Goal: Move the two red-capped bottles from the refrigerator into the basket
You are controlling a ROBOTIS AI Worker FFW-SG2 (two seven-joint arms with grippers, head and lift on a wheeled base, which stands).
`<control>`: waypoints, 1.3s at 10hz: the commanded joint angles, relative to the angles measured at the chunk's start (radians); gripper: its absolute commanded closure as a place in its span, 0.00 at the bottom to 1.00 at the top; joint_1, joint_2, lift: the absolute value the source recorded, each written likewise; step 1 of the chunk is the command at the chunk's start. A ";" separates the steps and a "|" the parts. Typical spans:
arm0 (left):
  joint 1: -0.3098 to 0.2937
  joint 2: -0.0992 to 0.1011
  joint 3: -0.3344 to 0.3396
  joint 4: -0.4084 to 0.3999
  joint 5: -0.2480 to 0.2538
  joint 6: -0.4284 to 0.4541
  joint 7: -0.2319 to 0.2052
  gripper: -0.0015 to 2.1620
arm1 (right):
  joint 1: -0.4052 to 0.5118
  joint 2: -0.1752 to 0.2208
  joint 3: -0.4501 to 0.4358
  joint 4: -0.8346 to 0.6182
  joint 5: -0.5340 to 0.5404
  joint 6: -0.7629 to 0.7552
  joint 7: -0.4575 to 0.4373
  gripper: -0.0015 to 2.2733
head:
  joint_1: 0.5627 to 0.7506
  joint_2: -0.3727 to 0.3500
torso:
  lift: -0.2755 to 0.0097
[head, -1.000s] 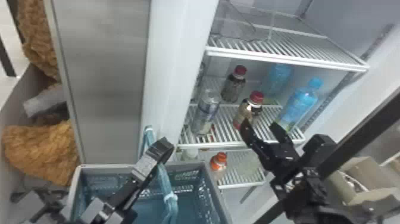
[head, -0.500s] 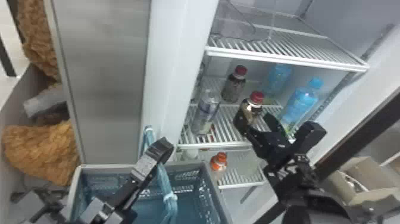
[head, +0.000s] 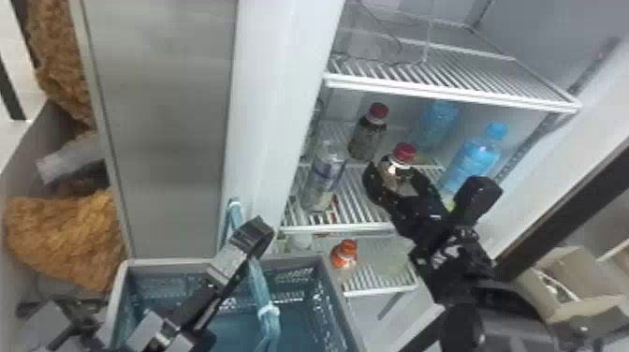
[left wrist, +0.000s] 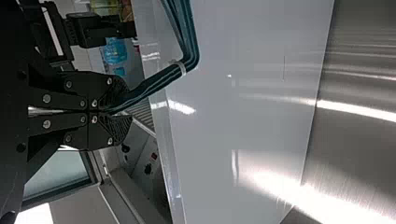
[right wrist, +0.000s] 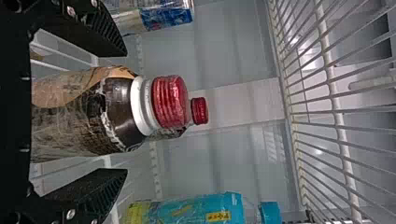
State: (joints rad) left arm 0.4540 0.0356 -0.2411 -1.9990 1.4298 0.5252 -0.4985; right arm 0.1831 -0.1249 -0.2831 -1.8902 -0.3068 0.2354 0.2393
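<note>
Right claw (head: pixel 394 177) spread around red-capped bottle (right wrist: pixel 100 114), contact unclear

Surroundings of an open refrigerator (head: pixel 529 56), with a metal panel (head: pixel 164 131) alongside.
In the head view, the brushed, grey panel stands left of a smooth white upright (head: pixel 266 93); white wire shelving (head: pixel 449 89) crosses the pale interior at the right. Shaggy, orange-brown material (head: pixel 65 238) lies at the far left, below a pale surface (head: pixel 14 61) crossed by a dark, slender bar (head: pixel 11 89). At the right, a dark diagonal beam (head: pixel 575 210) passes above an open cardboard box (head: pixel 580 281). In the left wrist view, white light glares off the panel.
</note>
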 commanded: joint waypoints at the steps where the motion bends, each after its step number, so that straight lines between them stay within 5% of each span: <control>1: 0.000 0.001 0.002 0.000 -0.002 0.000 0.000 0.56 | -0.002 -0.002 -0.002 -0.003 0.000 0.022 0.000 0.14 | 0.70 0.03 | 0.97; 2: 0.002 0.001 0.002 0.000 -0.002 0.000 0.000 0.56 | -0.002 -0.009 0.000 -0.003 -0.008 0.047 0.002 0.38 | 0.70 0.03 | 0.97; 4: 0.002 0.001 0.002 0.000 -0.002 0.000 0.001 0.56 | 0.008 -0.010 0.000 -0.023 0.016 0.039 0.000 0.56 | 0.70 0.03 | 0.97; 7: 0.000 0.001 0.002 0.000 -0.006 0.000 0.001 0.56 | 0.045 -0.004 -0.002 -0.079 0.016 0.022 0.000 0.56 | 0.70 0.03 | 0.97; 13: -0.005 0.004 -0.006 0.000 -0.004 -0.007 0.000 0.56 | 0.349 0.013 -0.080 -0.470 -0.068 0.157 -0.002 0.56 | 0.70 0.03 | 0.97</control>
State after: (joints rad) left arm 0.4511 0.0387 -0.2453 -1.9990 1.4258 0.5189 -0.4985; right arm 0.4984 -0.1122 -0.3566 -2.3205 -0.3560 0.3755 0.2377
